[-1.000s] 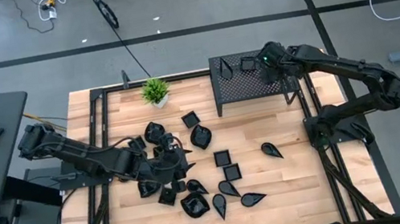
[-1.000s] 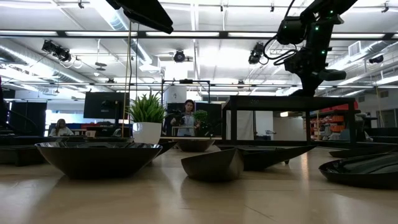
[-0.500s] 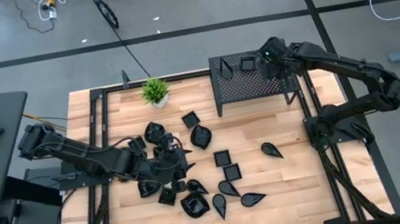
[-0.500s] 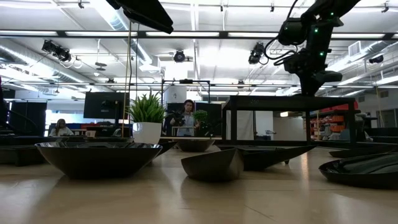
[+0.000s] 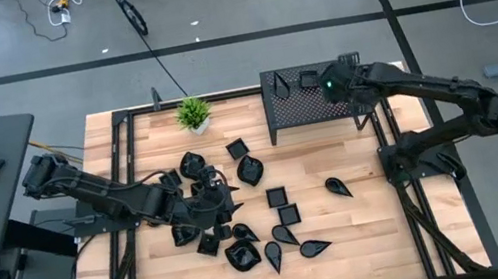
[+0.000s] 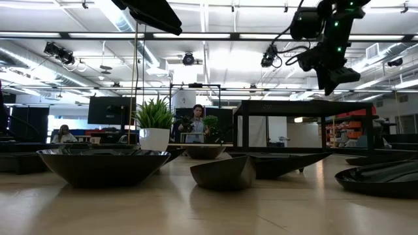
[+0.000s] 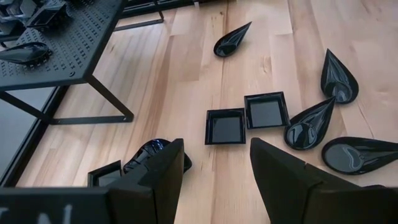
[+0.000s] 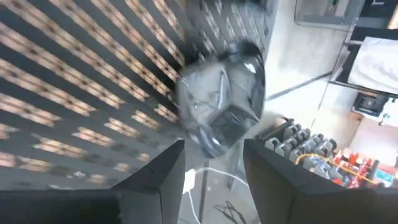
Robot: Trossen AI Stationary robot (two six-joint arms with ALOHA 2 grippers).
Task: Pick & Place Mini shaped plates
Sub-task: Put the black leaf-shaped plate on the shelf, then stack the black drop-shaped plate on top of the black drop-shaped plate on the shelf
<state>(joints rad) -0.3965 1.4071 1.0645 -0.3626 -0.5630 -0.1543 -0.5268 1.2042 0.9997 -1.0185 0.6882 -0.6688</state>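
Note:
Many glossy black mini shaped plates lie on the wooden table (image 5: 364, 222), among them several square ones (image 7: 226, 126) and teardrops (image 7: 339, 78). Others rest on the black perforated rack (image 5: 310, 109), such as one (image 5: 280, 82). My right gripper (image 8: 211, 149) hovers open above the rack's right end (image 6: 332, 79), over a dish (image 8: 221, 99) that lies on the rack top near its corner. My left gripper (image 7: 214, 165) hangs open over the plates at the table's middle left (image 5: 226, 198), with only bare wood between its fingers.
A small green potted plant (image 5: 192, 114) stands at the far edge, left of the rack. A dark metal frame (image 5: 124, 181) runs along the table's sides. Bare wood lies near the right edge (image 5: 353, 152). People show in the room beyond (image 6: 197, 124).
My right gripper has rolled and tipped above the rack's right end, rising a little and shifting slightly toward the table's near edge. My left arm has kept still.

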